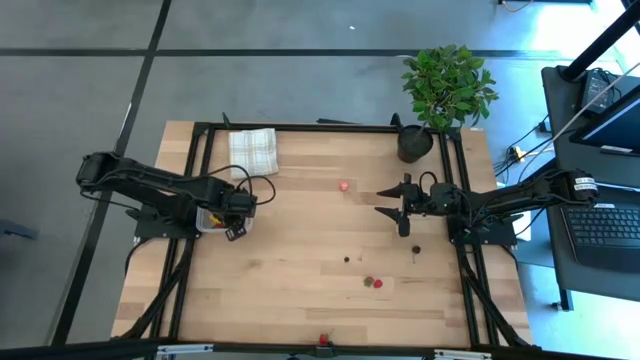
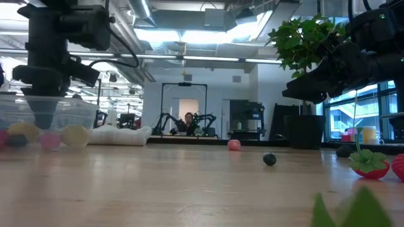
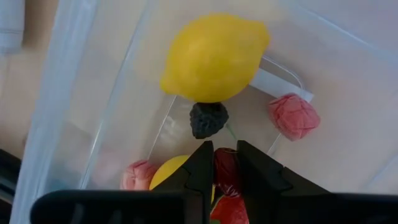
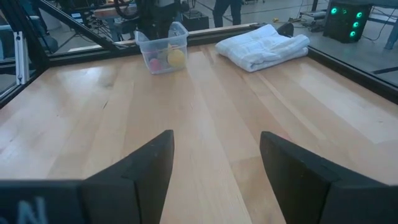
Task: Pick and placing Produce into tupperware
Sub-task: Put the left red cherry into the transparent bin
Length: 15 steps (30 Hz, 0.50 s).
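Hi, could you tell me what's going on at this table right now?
The robot is packing small fruit pieces into a clear tupperware. The left gripper is down inside it, closed on a red strawberry-like piece, above a lemon, a dark berry and pink pieces already in there. The right gripper hangs open over the table's right side, holding nothing. A few pieces, such as a pink one, lie loose on the table.

The left gripper (image 3: 225,171) points down, its fingers nearly closed. The right gripper (image 1: 392,204) hangs above the table, fingers spread wide.
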{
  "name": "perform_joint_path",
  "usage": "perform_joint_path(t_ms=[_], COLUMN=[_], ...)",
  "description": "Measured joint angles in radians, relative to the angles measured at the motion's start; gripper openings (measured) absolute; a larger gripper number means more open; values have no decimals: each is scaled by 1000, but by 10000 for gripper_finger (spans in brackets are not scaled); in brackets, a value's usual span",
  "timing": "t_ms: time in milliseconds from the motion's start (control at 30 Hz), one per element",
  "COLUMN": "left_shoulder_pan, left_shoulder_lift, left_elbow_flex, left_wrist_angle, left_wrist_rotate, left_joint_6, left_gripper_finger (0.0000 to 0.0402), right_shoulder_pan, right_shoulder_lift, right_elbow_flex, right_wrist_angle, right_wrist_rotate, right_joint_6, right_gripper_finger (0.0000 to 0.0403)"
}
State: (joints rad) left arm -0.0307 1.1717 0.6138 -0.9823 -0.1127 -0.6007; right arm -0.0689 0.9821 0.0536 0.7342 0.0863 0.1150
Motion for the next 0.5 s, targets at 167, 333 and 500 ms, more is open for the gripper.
perform_joint_path(t_ms=[167,333,500], left_shoulder_pan=[0,0,0], left_shoulder_lift=[0,0,0], left_elbow_flex=[-3,-3,-3], left_wrist_angle=[6,7,7], left_wrist_rotate=[0,0,0], left_joint_6=[0,0,0], left_gripper_finger=[68,64,60], right_shoulder_pan=[0,0,0], right_shoulder_lift=[0,0,0], right_elbow_flex=[0,0,0], right_wrist_angle=[0,0,0], right_wrist_rotate=[0,0,0], right_joint_6=[0,0,0], right_gripper_finger=[240,240,240])
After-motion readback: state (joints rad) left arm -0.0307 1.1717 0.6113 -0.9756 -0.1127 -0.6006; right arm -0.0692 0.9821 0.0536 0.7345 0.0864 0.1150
